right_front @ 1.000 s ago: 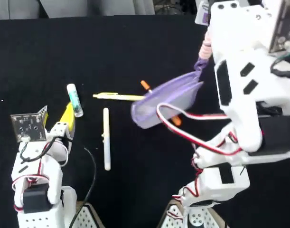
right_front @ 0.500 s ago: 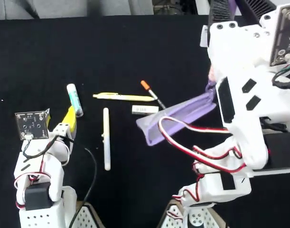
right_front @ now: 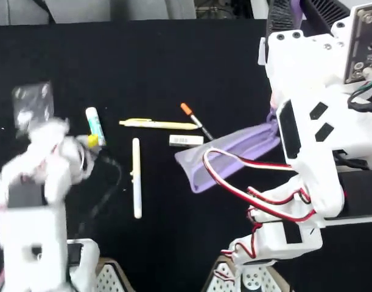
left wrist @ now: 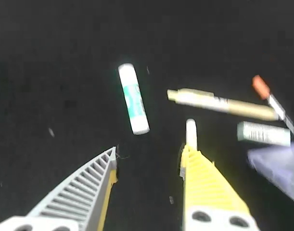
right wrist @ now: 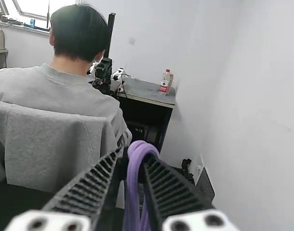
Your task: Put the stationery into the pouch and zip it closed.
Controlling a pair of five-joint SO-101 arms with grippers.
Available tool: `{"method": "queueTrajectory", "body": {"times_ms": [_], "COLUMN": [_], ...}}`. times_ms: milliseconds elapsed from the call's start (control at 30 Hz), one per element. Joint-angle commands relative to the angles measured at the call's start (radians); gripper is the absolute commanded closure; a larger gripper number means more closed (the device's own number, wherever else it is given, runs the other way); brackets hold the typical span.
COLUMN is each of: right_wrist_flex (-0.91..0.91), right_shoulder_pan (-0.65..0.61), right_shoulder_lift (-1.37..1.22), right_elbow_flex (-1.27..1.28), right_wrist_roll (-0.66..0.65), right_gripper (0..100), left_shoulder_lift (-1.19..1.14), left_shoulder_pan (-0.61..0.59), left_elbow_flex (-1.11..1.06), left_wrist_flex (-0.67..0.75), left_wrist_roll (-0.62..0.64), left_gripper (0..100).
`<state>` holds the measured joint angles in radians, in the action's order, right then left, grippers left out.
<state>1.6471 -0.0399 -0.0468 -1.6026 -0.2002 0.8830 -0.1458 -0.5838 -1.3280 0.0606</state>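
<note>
From my seat, the black surface covers nearly all of the high view, matte and dark, with a pale grey strip along its far edge. In the right wrist view I look out into the room behind. A plain white wall runs down one side, and a bright window sits in the far corner. A second, dark surface stands against that wall. It carries a small clear bottle with a red label and, near its other end, a black clamp-like device. A thin black pole rises above the device. Low by the wall I can make out a dark tangle of cables on the floor.
</note>
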Motion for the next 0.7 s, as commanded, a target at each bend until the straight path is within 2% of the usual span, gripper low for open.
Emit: {"method": "queueTrajectory", "body": {"times_ms": [0, 200, 433, 667], "right_wrist_flex": [0.005, 0.006, 0.006, 0.008], "right_shoulder_pan": [-0.012, -0.012, -0.012, -0.012], "right_shoulder_lift": [0.024, 0.021, 0.018, 0.018], "right_elbow_flex": [-0.007, -0.007, -0.007, -0.007], "right_wrist_roll": [-0.002, -0.002, 0.000, 0.005], "right_gripper": [98.7, 98.7, 98.7, 98.7], "left_shoulder_lift": [-0.347, -0.654, -0.859, -1.066], "left_shoulder_pan": [0.084, 0.153, 0.257, 0.254], "left_elbow_flex": [0.289, 0.475, 0.576, 0.615], "left_wrist_flex": [-0.115, -0.137, -0.123, 0.012], "left_wrist_roll": [0.011, 0.057, 0.060, 0.058], "left_gripper": [78, 78, 78, 78]}}
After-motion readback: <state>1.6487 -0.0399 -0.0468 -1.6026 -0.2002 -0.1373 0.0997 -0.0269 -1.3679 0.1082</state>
